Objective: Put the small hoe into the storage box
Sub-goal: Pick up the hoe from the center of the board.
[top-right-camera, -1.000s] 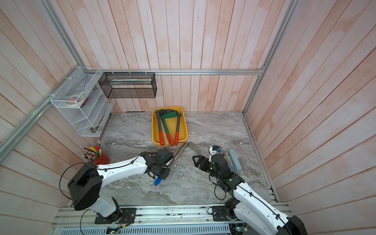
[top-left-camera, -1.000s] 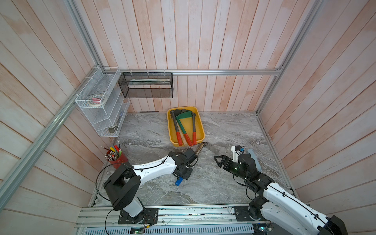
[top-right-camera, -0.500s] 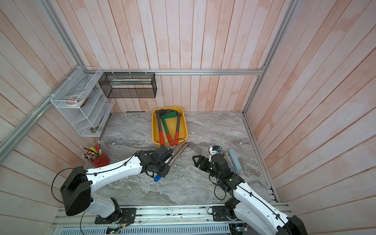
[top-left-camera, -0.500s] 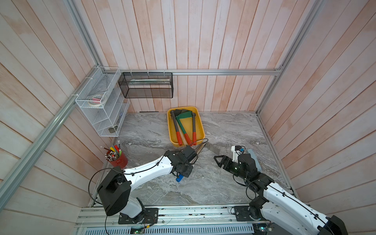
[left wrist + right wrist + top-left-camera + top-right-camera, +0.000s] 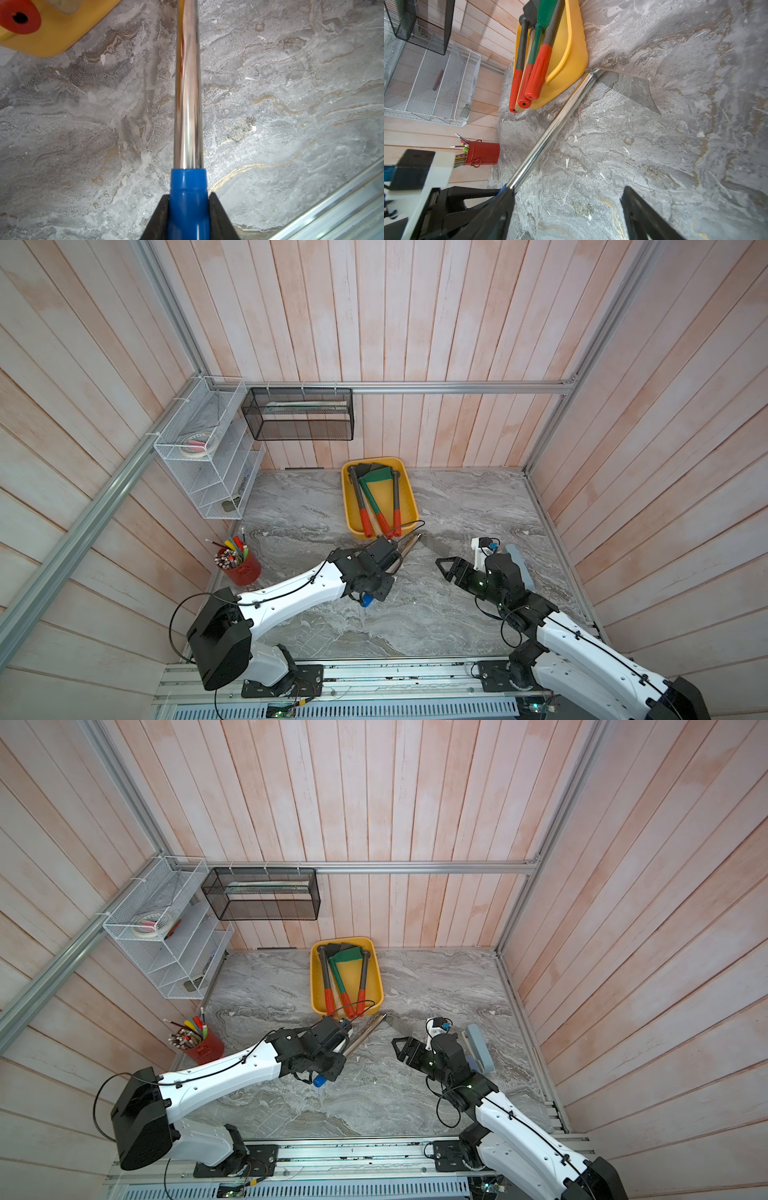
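step: transfer, box not yet reached | left hand pinching blue grip of chrome-shafted, grey-bladed small hoe | blade ahead of hand, beside shallow yellow plastic storage box, outside it | right hand spread, empty | next: likely right hand grips hoe, left lets go

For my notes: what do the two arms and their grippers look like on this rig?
Both the left arm and right arm have white shell links with black joints and a thin black cable clipped along each. The left gripper and right gripper are black, with tapered, wedge-shaped jaws.
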Robot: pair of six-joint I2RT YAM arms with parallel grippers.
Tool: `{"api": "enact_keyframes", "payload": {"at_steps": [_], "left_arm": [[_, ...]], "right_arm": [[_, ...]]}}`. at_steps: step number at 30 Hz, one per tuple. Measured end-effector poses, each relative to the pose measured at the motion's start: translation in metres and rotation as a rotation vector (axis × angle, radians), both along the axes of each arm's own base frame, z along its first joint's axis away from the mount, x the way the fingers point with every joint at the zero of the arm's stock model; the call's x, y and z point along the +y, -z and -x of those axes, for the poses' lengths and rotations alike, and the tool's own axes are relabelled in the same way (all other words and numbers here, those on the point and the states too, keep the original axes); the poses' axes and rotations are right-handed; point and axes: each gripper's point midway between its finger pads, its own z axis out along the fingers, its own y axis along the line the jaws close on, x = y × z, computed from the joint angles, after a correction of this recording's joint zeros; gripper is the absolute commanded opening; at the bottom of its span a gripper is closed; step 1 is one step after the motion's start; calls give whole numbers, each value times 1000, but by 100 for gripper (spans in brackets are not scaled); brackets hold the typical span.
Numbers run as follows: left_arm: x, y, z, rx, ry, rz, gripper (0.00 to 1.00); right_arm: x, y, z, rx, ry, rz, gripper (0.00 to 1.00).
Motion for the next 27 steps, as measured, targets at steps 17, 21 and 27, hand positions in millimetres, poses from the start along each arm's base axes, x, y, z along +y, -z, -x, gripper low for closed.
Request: {"api": "enact_keyframes", "payload": {"at_steps": [17,21,27], "left_arm": [[-28,1,4,22,34,59,0],[-38,1,9,28,47,72,0],[-49,-1,13,44,54,93,0]], "right_arm": [[38,24,10,129,-51,-157,74],[48,30,11,154,-57,-172,74],[61,43,12,212,-49,-195,71]]}}
